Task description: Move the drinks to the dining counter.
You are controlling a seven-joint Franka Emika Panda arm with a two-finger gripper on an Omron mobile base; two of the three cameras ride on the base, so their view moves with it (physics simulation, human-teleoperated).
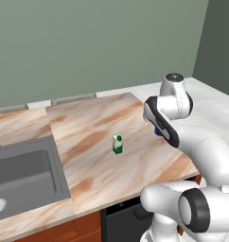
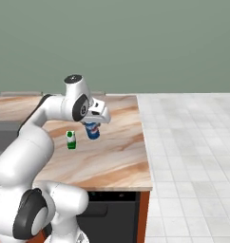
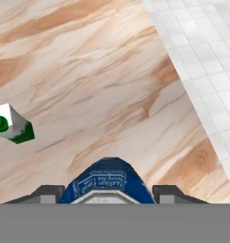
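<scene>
Grey-green wall behind marble counter, sink inset at left. Left base view: carton upright mid-slab, white with green base and cap, already where task wants it; my arm hides most of can.

Right base view: my gripper clenched on can, held above counter just right of carton; whether can touches slab, cannot tell.

Hand view: blue can with white label between my fingertips, carton off left, apart. Likely next: release.
</scene>
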